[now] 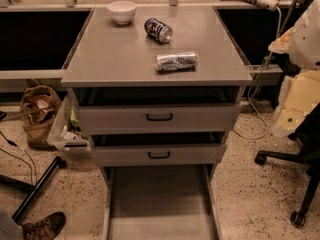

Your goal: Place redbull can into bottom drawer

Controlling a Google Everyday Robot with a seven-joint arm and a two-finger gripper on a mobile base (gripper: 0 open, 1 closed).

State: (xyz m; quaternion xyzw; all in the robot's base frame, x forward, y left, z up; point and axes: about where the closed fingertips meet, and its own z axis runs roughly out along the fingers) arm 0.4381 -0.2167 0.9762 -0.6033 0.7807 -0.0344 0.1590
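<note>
Redbull can [176, 61] destination noted first: bottom drawer [160, 204] stands pulled out nearest. Above, the can lies on its side on the cabinet top [110, 54], long axis left-right. Gripper [295, 41] sits well right of it; grip state cannot be told.

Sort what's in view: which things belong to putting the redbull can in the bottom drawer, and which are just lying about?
Job: redbull can, lying on the cabinet top; bottom drawer, pulled open; gripper, at the right edge of view.
Lying about: dark blue can, white bowl, brown bag, office chair.
</note>
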